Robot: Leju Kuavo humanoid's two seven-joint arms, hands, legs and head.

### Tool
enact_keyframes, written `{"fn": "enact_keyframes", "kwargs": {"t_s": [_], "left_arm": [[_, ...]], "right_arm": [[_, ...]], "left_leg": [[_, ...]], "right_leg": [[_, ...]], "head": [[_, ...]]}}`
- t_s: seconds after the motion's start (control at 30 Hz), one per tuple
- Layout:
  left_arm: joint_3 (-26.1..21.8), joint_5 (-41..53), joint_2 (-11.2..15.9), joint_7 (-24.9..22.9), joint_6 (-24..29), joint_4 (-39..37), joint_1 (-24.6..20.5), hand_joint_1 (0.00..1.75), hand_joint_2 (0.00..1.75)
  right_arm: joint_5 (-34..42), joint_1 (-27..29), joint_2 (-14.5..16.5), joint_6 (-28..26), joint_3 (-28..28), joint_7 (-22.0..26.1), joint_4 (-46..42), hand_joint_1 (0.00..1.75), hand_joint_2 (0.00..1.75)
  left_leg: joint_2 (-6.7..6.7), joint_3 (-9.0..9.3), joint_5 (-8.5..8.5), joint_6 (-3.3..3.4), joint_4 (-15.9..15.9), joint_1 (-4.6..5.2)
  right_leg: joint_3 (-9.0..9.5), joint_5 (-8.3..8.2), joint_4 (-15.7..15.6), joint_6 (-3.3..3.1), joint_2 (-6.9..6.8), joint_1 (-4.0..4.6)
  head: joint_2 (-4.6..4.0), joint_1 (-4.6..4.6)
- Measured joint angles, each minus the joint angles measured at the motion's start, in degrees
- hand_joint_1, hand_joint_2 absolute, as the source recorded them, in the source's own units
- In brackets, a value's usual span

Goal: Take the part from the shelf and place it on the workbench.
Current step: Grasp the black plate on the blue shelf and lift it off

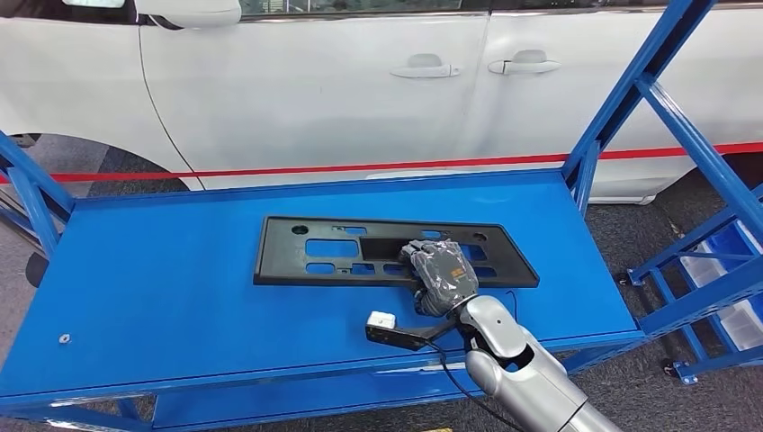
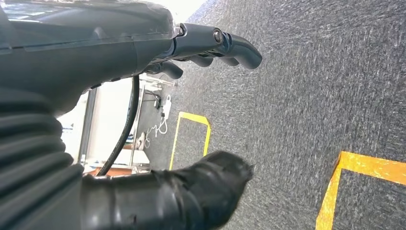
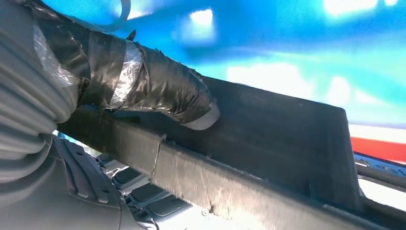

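The black part (image 1: 396, 250) lies flat on the blue surface (image 1: 162, 297), near its middle, with the right hand (image 1: 439, 274) over its near long edge toward the right end. The close view from that wrist shows the taped thumb (image 3: 158, 93) tucked under the part's near edge (image 3: 268, 143) with the fingers over its top face — so the hand has hold of the part, clamped on the rim rather than resting on it.

Whether this blue surface is the shelf or the workbench cannot be told from these views. If it is the shelf, the grasp is made and the lift, the carry and the set-down are all left. If it is the workbench, only letting go remains.

The part is a long, flat panel of dull black plastic, with several rectangular cut-outs along its middle, small holes near the far edge, and slanted short ends. Its rim stands up a little from the face.

The left hand (image 2: 182, 110) hangs over grey carpet (image 2: 311, 86) with yellow floor markings (image 2: 364, 167) — fingers loosely curved and well apart from the thumb, holding nothing.
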State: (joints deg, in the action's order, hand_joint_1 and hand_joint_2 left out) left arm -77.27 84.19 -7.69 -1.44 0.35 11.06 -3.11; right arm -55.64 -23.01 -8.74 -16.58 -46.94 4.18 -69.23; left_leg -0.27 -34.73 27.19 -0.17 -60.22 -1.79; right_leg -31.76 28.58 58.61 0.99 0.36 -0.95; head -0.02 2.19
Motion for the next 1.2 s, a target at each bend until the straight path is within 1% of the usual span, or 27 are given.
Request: {"fn": "enact_keyframes", "kwargs": {"t_s": [0.13, 0.33, 0.43, 0.63, 0.73, 0.77, 0.8, 0.83, 0.87, 0.9, 0.97, 1.0, 1.03, 1.07, 1.1, 1.13, 1.17, 1.2], "left_arm": [[-0.09, -0.19, 0.00, 0.32, 0.03, 0.00, 0.01, 0.00, 1.75], [-0.28, -0.92, 0.00, -1.16, 1.09, 0.00, 0.06, 0.00, 1.75], [-0.40, -1.07, 0.00, -1.43, 1.31, 0.00, 0.05, 0.00, 1.75], [-0.44, -1.02, 0.00, -2.03, 1.76, 0.00, -0.01, 0.00, 1.75], [-0.45, -1.05, 0.00, -2.20, 1.90, 0.00, -0.04, 0.00, 1.75], [-0.45, -1.05, 0.00, -2.21, 1.90, 0.00, -0.06, 0.00, 1.75], [-0.45, -1.03, -0.01, -2.21, 1.90, 0.00, -0.11, 0.00, 1.75], [-0.45, -0.98, -0.02, -2.21, 1.90, 0.00, -0.17, 0.00, 1.75], [-0.45, -0.91, -0.04, -2.21, 1.90, 0.00, -0.24, 0.00, 1.75], [-0.45, -0.84, -0.05, -2.20, 1.90, 0.00, -0.32, 0.00, 1.75], [-0.44, -0.76, -0.07, -2.19, 1.90, 0.00, -0.38, 0.00, 1.75], [-0.44, -0.74, -0.07, -2.20, 1.90, 0.00, -0.38, 0.00, 1.75], [-0.44, -0.74, -0.07, -2.21, 1.90, 0.00, -0.37, 0.00, 1.75], [-0.45, -0.72, -0.07, -2.25, 1.89, 0.00, -0.36, 0.00, 1.75], [-0.45, -0.71, -0.09, -2.33, 1.86, 0.00, -0.37, 0.00, 1.75], [-0.44, -0.70, -0.09, -2.42, 1.83, 0.00, -0.39, 0.00, 1.75], [-0.44, -0.68, -0.09, -2.54, 1.78, 0.00, -0.43, 0.00, 1.75], [-0.43, -0.65, -0.09, -2.64, 1.73, 0.00, -0.48, 0.00, 1.75]], "right_arm": [[2.08, 0.57, -1.78, 0.09, 0.64, 0.99, -4.59, 1.75, 1.75], [9.46, 0.11, -7.61, 3.57, 3.11, 3.72, -18.26, 1.75, 1.75], [10.35, -0.19, -9.37, 4.00, 4.31, 4.23, -22.95, 1.75, 1.75], [10.14, -0.22, -11.61, 3.70, 4.64, 6.15, -28.57, 1.75, 1.75], [8.97, -0.22, -12.57, 3.70, 4.61, 7.05, -31.03, 1.75, 1.75], [8.54, -0.21, -12.78, 3.70, 4.56, 7.27, -31.57, 1.75, 1.75], [8.06, -0.21, -12.99, 3.70, 4.43, 7.50, -32.00, 1.75, 1.75], [7.49, -0.26, -13.21, 3.70, 4.20, 7.73, -32.28, 1.75, 1.75], [6.84, -0.35, -13.46, 3.70, 3.85, 7.98, -32.46, 1.75, 1.75], [6.15, -0.45, -13.73, 3.70, 3.40, 8.20, -32.55, 1.75, 1.75], [5.01, -0.59, -14.11, 3.71, 2.37, 8.44, -32.62, 1.75, 1.75], [4.63, -0.62, -14.26, 3.71, 1.79, 8.45, -32.64, 1.75, 1.75], [4.36, -0.72, -14.39, 3.75, 1.09, 8.47, -32.64, 1.75, 1.75], [4.22, -0.94, -14.51, 3.84, 0.29, 8.48, -32.65, 1.75, 1.75], [4.28, -1.31, -14.59, 3.96, -0.68, 8.50, -32.66, 1.75, 1.75], [4.43, -1.77, -14.65, 4.11, -1.72, 8.51, -32.67, 1.75, 1.75], [4.69, -2.23, -14.67, 4.31, -2.77, 8.52, -32.75, 1.75, 1.75], [5.00, -2.61, -14.68, 4.52, -3.74, 8.53, -32.84, 1.75, 1.75]], "left_leg": [[-0.03, -0.02, -0.04, -0.06, 0.03, -0.02], [-0.04, -0.08, -0.08, -0.12, 0.08, -0.03], [-0.04, -0.01, -0.09, -0.13, 0.14, -0.03], [-0.07, -0.03, -0.06, -0.07, 0.03, 0.16], [-0.10, -0.06, 0.00, 0.18, -0.02, 0.44], [-0.09, -0.03, -0.16, 0.41, 0.08, 0.53], [-0.04, 0.10, -0.48, 0.77, 0.46, 0.36], [0.05, 0.26, -0.90, 1.14, 0.99, 0.21], [0.15, 0.41, -1.36, 1.54, 1.54, 0.02], [0.25, 0.50, -1.68, 1.82, 1.99, -0.15], [0.33, 0.33, -1.94, 1.97, 2.13, -0.10], [0.34, 0.17, -2.00, 1.91, 2.04, -0.13], [0.34, 0.00, -2.05, 1.82, 1.91, -0.21], [0.33, -0.18, -2.10, 1.68, 1.74, -0.35], [0.30, -0.35, -2.14, 1.45, 1.53, -0.55], [0.26, -0.55, -2.18, 1.11, 1.29, -0.72], [0.16, -0.78, -2.28, 0.63, 1.07, -0.80], [0.03, -0.96, -2.47, 0.07, 0.91, -0.77]], "right_leg": [[-0.20, 0.04, 0.25, 0.06, -0.01, 0.11], [-0.42, 0.14, 0.54, 0.01, -0.02, 0.14], [-0.41, 0.18, 0.56, -0.03, -0.02, 0.14], [-0.41, 0.14, 0.52, 0.06, -0.05, -0.11], [-0.37, 0.10, 0.43, 0.35, -0.07, -0.38], [-0.32, -0.03, 0.34, 0.56, -0.05, -0.44], [-0.29, 0.06, 0.35, 0.74, -0.05, -0.54], [-0.37, 0.57, 0.70, 0.89, -0.07, -0.58], [-0.78, 1.69, 1.88, 1.02, -0.08, -0.59], [-1.65, 3.51, 4.18, 1.10, -0.10, -0.63], [-4.27, 7.34, 11.01, 1.43, -0.11, -0.74], [-5.28, 8.33, 13.84, 1.65, -0.13, -0.88], [-5.50, 8.21, 14.91, 1.88, -0.16, -1.08], [-4.72, 7.04, 13.86, 2.12, -0.20, -1.32], [-2.91, 5.13, 10.71, 2.38, -0.26, -1.61], [-0.77, 3.68, 6.74, 2.68, -0.26, -1.87], [0.91, 2.49, 3.52, 2.62, -0.06, -1.85], [1.87, 1.88, 1.44, 2.42, 0.14, -1.77]], "head": [[0.00, 0.00], [0.00, 0.00], [0.00, 0.00], [0.00, 0.01], [0.00, 0.01], [0.00, 0.01], [0.00, 0.01], [0.00, -0.01], [0.00, -0.02], [0.00, -0.04], [0.00, -0.04], [0.00, -0.04], [0.00, -0.04], [0.00, -0.04], [0.00, -0.04], [0.00, -0.04], [0.00, -0.03], [0.00, -0.03]]}}
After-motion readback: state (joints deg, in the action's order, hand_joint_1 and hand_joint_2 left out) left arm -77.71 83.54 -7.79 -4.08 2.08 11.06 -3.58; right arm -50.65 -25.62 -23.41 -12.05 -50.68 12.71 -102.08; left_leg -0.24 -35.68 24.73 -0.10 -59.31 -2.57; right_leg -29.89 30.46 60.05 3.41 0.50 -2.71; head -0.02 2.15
